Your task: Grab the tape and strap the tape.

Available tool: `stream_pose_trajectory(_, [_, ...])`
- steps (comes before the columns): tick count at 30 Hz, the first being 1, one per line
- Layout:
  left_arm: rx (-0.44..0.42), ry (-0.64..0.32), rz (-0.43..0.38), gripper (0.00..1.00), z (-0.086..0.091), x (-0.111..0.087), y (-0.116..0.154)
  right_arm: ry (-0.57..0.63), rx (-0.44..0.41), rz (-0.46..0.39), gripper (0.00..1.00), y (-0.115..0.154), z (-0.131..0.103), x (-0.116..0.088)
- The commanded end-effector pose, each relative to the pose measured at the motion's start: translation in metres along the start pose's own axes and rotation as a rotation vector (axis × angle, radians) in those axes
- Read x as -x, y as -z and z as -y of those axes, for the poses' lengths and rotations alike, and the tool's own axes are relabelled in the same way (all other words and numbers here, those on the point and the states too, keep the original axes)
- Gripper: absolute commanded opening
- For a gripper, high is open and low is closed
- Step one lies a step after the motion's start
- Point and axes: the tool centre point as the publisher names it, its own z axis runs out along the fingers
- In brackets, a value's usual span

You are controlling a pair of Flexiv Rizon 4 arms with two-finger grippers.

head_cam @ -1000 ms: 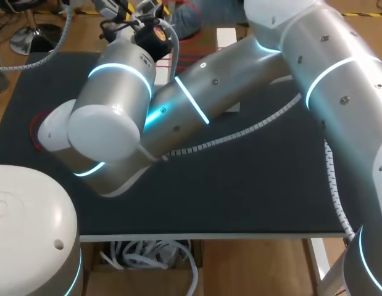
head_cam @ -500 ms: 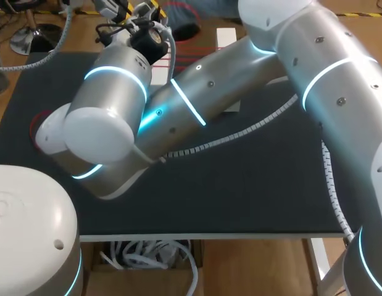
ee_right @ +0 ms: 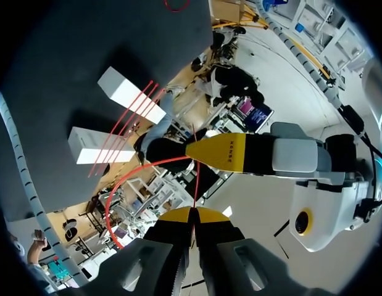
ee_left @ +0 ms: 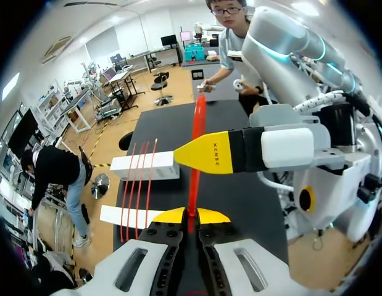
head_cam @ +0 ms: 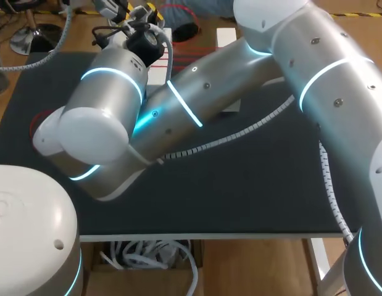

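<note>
Red tape (ee_left: 195, 132) rises in a loop from between the yellow tips of my left gripper (ee_left: 191, 216), which is shut on it. My right gripper (ee_left: 210, 154) crosses just ahead, tip against the same tape. In the right wrist view a thin red tape strand (ee_right: 194, 179) runs from my shut right gripper (ee_right: 192, 214) to my left gripper (ee_right: 226, 151), and a red arc hangs beside it. More red strands (head_cam: 189, 50) span two white blocks (head_cam: 226, 37). In the head view both grippers meet at the table's far edge, right gripper (head_cam: 149, 9), left gripper (head_cam: 120, 8).
The right arm's big silver links (head_cam: 178, 105) lie across the black table (head_cam: 240, 191) and hide much of it. A red ring (head_cam: 34, 125) lies on the table at the left. A white ribbed cable (head_cam: 252, 129) trails over the middle.
The right arm's elbow and wrist have shifted slightly left and toward the near edge, uncovering more of the white block behind it. Both grippers stay shut on the tape.
</note>
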Motion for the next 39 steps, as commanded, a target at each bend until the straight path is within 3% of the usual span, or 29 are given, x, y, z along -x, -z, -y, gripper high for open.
stream_pose_trajectory(1, [0.002, 0.001, -0.003, 0.00, 0.001, 0.001, 0.001, 0.005, -0.002, -0.007, 0.00, 0.001, -0.005, 0.002])
stream_pose_trajectory(15, [0.002, 0.001, -0.003, 0.00, 0.001, 0.001, 0.001, -0.011, 0.002, -0.019, 0.00, -0.001, -0.002, 0.005])
stream_pose_trajectory(16, [0.002, 0.001, -0.003, 0.00, 0.001, 0.001, 0.001, -0.013, 0.002, -0.019, 0.10, 0.000, -0.002, 0.005])
stream_pose_trajectory(20, [0.002, 0.001, -0.003, 0.00, 0.001, 0.001, 0.001, -0.020, 0.008, -0.021, 0.17, 0.001, -0.001, 0.005])
stream_pose_trajectory(27, [0.002, 0.001, -0.003, 0.00, 0.001, 0.001, 0.001, -0.041, 0.021, -0.023, 0.09, 0.004, 0.001, 0.008])
stream_pose_trajectory(32, [0.002, 0.001, -0.003, 0.00, 0.001, 0.001, 0.001, -0.048, 0.035, -0.018, 0.22, 0.010, 0.002, 0.010])
stream_pose_trajectory(34, [0.002, 0.001, -0.003, 0.00, 0.001, 0.001, 0.001, -0.048, 0.039, -0.017, 0.34, 0.012, 0.002, 0.010])
stream_pose_trajectory(39, [0.002, 0.001, -0.003, 0.00, 0.001, 0.001, 0.001, -0.051, 0.054, -0.015, 0.32, 0.021, 0.001, 0.010])
